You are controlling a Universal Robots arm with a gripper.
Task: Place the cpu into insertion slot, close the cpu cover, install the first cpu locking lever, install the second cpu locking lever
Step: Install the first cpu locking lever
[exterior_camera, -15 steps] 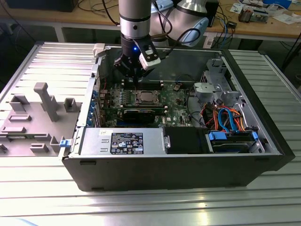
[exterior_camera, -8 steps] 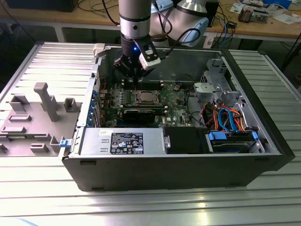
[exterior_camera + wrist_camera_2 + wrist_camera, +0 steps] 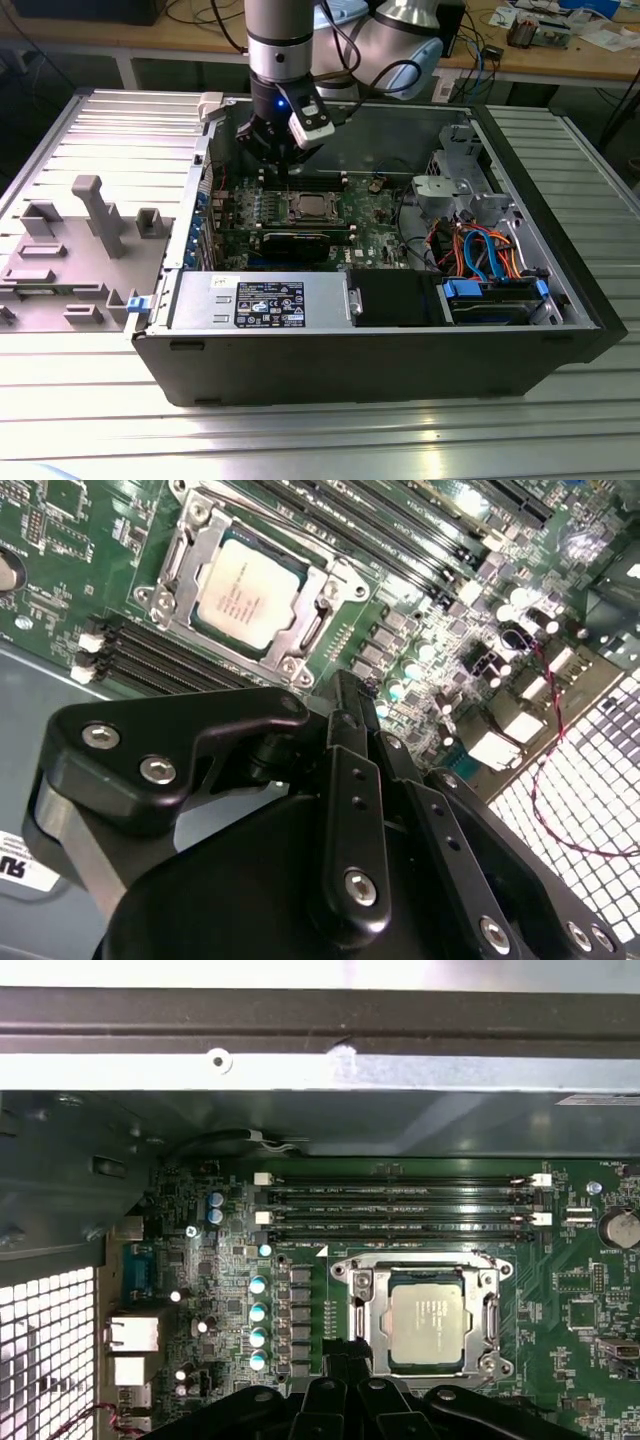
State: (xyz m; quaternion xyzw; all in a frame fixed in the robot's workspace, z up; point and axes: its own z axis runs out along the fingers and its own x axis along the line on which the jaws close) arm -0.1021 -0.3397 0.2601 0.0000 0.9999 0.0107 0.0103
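Observation:
The cpu (image 3: 428, 1325) lies flat in the insertion slot (image 3: 425, 1278) on the green motherboard, silver top up. It also shows as the cpu (image 3: 245, 590) in the second wrist view and as the cpu (image 3: 305, 208) in the exterior view. The cpu cover (image 3: 490, 1315) lies down around the chip's edges, with the chip showing through the window of the cpu cover (image 3: 310, 630). My gripper (image 3: 288, 165) hangs above the board just behind the socket, apart from it. Its black fingertips (image 3: 345, 690) are together with nothing between them, and the gripper (image 3: 345, 1357) is close beside the socket's edge.
Long black memory slots (image 3: 400, 1205) run beside the socket, with a coin battery (image 3: 620, 1228) nearby. The open case holds a power supply (image 3: 260, 300) and a drive cage with blue and orange cables (image 3: 490, 250). A grey fixture tray (image 3: 70, 250) lies at the exterior view's left.

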